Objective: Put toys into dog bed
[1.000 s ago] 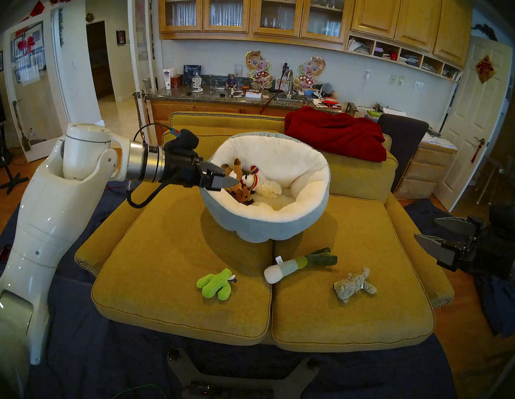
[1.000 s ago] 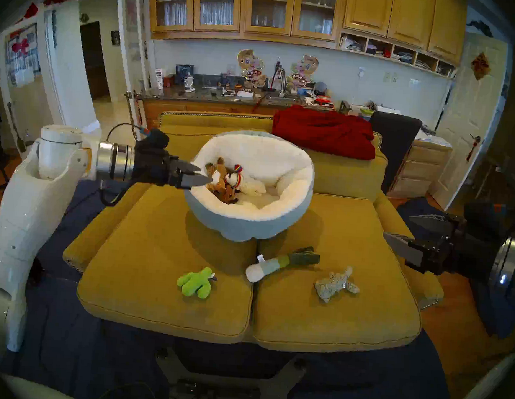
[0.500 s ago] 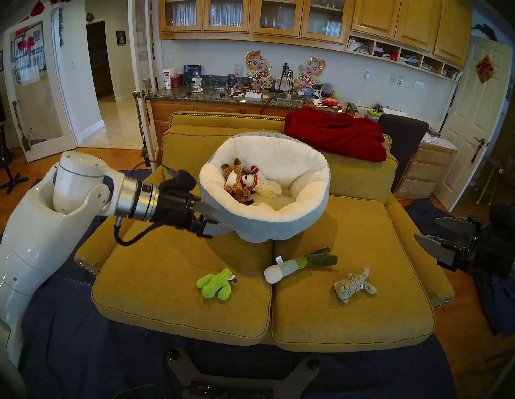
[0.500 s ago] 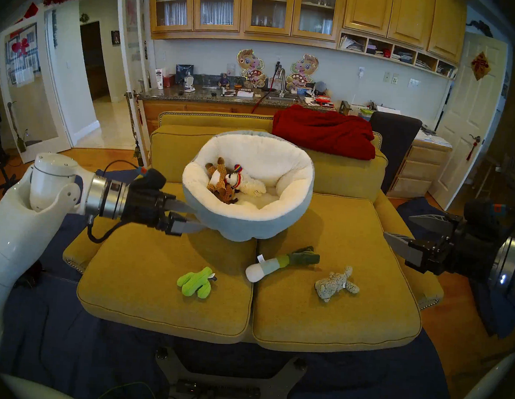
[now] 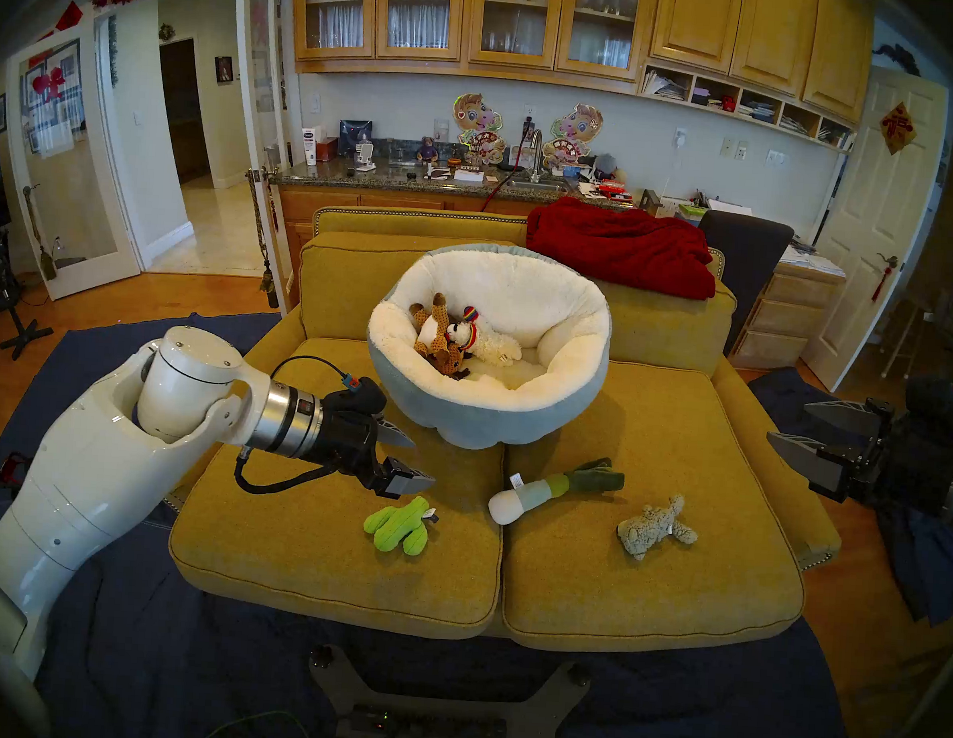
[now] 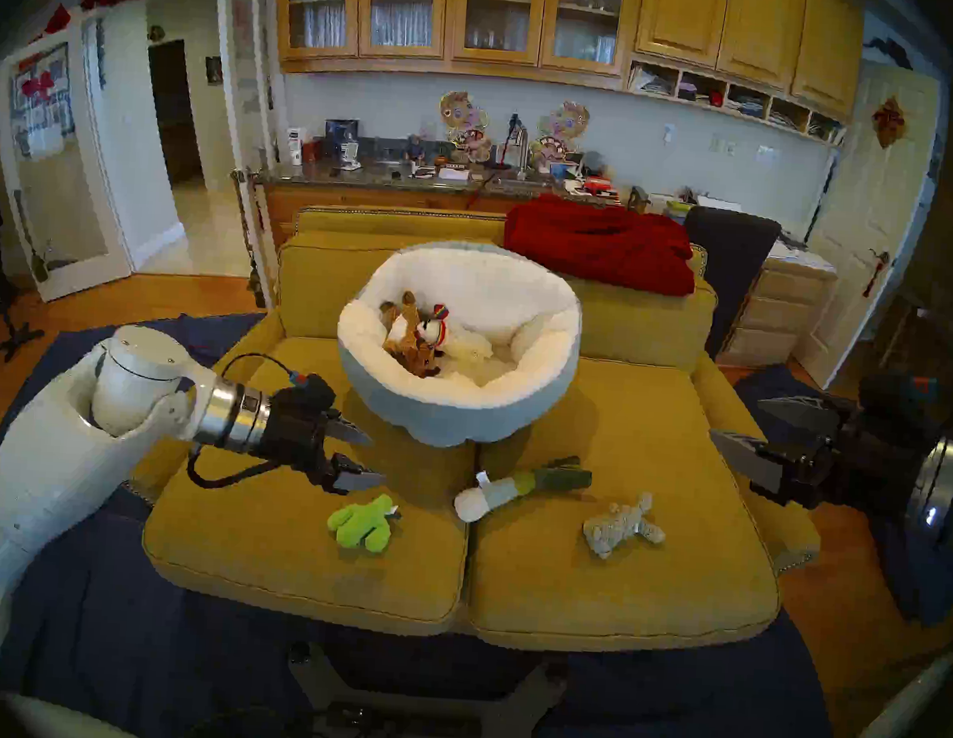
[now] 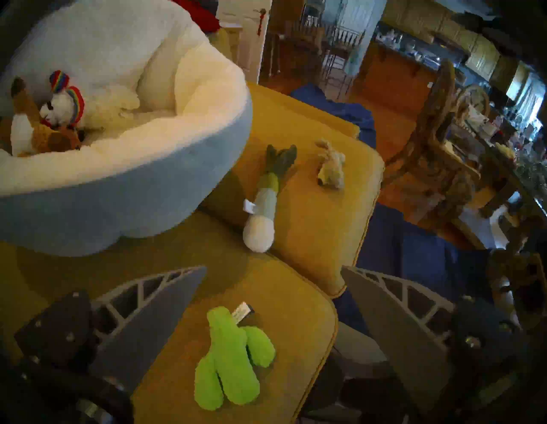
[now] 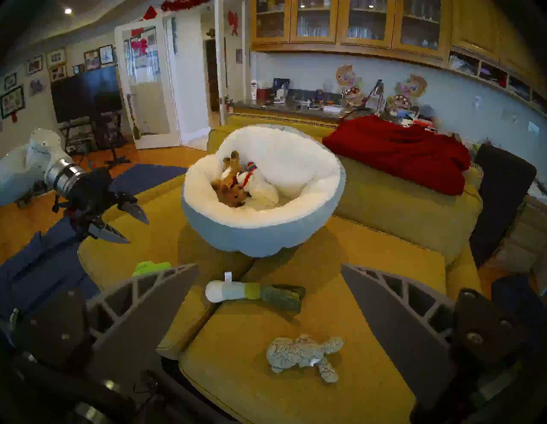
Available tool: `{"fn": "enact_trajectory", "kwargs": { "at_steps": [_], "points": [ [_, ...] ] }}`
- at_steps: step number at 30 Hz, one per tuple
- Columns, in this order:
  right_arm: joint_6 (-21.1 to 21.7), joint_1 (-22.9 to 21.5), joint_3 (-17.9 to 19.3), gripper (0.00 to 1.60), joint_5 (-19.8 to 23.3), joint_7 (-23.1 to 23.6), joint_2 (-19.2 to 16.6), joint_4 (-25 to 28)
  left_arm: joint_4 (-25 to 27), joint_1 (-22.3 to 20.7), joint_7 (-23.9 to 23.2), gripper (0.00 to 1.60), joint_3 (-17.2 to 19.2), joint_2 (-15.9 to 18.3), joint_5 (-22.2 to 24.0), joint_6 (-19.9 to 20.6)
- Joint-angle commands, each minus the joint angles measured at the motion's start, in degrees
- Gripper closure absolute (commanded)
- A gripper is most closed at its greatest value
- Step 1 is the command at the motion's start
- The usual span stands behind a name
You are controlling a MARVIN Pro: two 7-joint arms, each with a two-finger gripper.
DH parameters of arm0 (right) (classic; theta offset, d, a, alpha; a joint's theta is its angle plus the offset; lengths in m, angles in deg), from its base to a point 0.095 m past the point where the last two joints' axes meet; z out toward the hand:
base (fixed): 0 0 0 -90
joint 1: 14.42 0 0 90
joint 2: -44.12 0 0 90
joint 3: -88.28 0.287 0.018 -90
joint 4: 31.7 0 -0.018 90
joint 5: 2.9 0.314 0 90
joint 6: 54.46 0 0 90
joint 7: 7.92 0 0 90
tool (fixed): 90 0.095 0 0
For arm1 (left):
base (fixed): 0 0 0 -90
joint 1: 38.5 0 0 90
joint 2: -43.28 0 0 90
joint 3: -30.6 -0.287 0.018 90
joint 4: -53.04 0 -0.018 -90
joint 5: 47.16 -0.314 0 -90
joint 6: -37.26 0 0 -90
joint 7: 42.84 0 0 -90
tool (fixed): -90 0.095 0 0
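Two toys, reindeer [image 5: 437, 335] and lamb [image 5: 487, 343], lie in my dog bed [image 5: 482, 416]. Left hand [image 5: 410, 459] spread wide, empty, apparently above cactus [image 5: 397, 530]; right hand [image 5: 793, 429] wide, empty.

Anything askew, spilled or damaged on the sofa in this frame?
Nothing looks damaged or spilled. The dog bed sits tilted, propped against the sofa's back cushion. Three toys lie outside it on the seat: cactus, leek, grey fuzzy animal.
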Motion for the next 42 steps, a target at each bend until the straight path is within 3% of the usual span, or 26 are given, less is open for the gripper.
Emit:
{"fn": "enact_trajectory", "kwargs": {
  "at_steps": [1,9,14,23,42],
  "points": [
    [0.0,-0.1,0.7,0.00,-0.1,0.0,-0.3,0.0,1.1,-3.2,0.5,0.00,0.0,-1.1,-0.7,-0.5],
    [0.0,-0.1,0.7,0.00,-0.1,0.1,-0.3,0.0,4.5,0.3,0.1,0.00,0.0,2.4,-2.5,-1.5],
    [0.0,-0.1,0.7,0.00,-0.1,0.1,-0.3,0.0,3.4,1.8,0.1,0.00,0.0,3.0,-3.5,-3.0],
    [0.0,-0.1,0.7,0.00,-0.1,0.1,-0.3,0.0,1.9,1.9,0.2,0.00,-1.0,1.7,-5.0,-4.1],
    [0.0,-0.1,0.7,0.00,-0.1,0.0,-0.3,0.0,-2.9,-0.9,1.1,0.00,-7.0,-1.7,-10.3,-4.7]
  ]
}}
